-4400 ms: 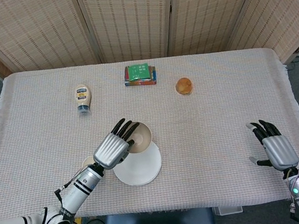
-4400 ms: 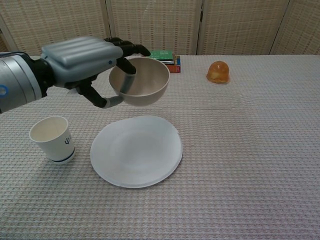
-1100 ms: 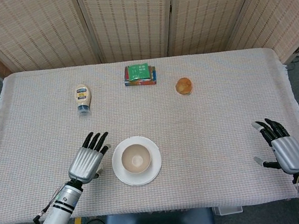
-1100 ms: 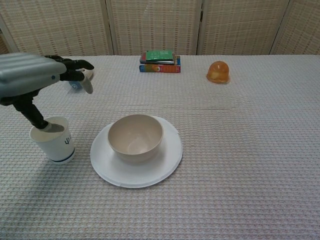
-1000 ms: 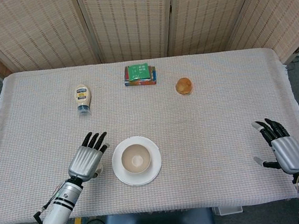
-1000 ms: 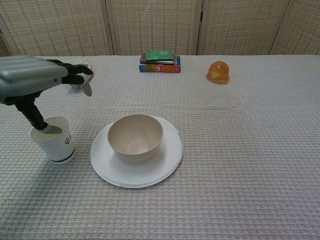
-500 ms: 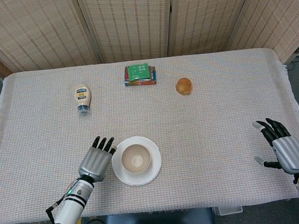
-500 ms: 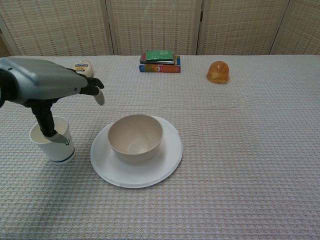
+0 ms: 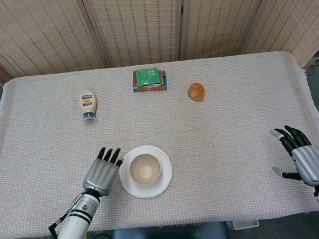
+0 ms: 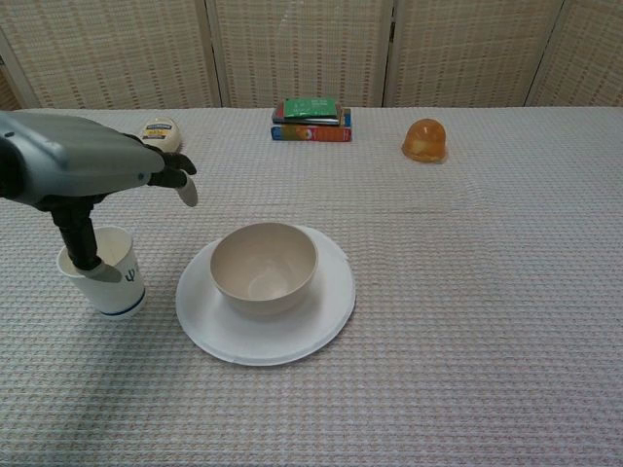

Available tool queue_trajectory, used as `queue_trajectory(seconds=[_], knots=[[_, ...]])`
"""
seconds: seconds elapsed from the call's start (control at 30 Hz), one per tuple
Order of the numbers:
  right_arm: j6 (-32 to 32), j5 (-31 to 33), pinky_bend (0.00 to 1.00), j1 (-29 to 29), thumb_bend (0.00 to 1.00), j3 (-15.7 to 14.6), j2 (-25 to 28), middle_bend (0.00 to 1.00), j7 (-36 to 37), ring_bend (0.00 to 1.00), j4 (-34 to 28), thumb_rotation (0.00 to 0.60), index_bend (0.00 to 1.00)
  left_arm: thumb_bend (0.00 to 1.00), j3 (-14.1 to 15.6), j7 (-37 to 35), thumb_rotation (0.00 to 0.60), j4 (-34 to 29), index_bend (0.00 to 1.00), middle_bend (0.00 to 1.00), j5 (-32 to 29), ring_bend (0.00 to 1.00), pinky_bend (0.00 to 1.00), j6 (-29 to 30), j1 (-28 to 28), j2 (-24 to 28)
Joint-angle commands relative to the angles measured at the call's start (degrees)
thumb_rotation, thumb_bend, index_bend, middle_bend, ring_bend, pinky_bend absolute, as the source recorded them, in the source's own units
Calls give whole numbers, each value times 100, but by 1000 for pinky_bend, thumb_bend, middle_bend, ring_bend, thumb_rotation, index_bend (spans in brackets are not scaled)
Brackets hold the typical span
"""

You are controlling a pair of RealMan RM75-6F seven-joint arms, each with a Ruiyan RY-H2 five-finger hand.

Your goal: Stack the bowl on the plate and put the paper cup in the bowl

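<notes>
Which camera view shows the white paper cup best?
The chest view: the white paper cup stands upright left of the white round plate, with the thumb of the left hand in front of its rim. In the head view the left hand covers it completely.

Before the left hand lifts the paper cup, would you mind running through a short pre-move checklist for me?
1. Bowl seated on the plate: ok.
2. Bowl interior free to receive the cup: ok, nothing shows inside.
3. Paper cup upright on the table, left of the plate: ok.
4. Left hand over the cup, thumb reaching down in front of the rim: ok.
5. Firm hold on the cup wall: not yet; the fingers outside the cup are not seen closing.
6. Right hand well away from the plate, near the table's right edge: ok.
</notes>
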Motion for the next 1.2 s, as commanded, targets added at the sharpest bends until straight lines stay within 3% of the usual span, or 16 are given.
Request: queue_trajectory(seconds=[0.03, 0.43, 0.77, 1.2], knots=[[-5, -1, 77, 2, 171, -2, -4, 107, -9, 6, -4, 600, 91, 222, 55, 4, 600, -31, 168, 0, -71, 0, 57, 68, -43, 28], [0, -25, 77, 0, 171, -12, -25, 107, -77, 6, -11, 600, 91, 221, 158, -687, 600, 239, 167, 0, -544, 0, 57, -290, 6, 334], [3, -30, 77, 0, 171, -15, -29, 107, -94, 6, -9, 600, 91, 222, 308, -949, 600, 419, 174, 0, -595, 0, 57, -570, -68, 445], [19, -75, 77, 0, 171, -32, -29, 107, -83, 6, 1, 600, 91, 222, 475, -1497, 600, 804, 311, 0, -243, 0, 57, -1005, -30, 411]])
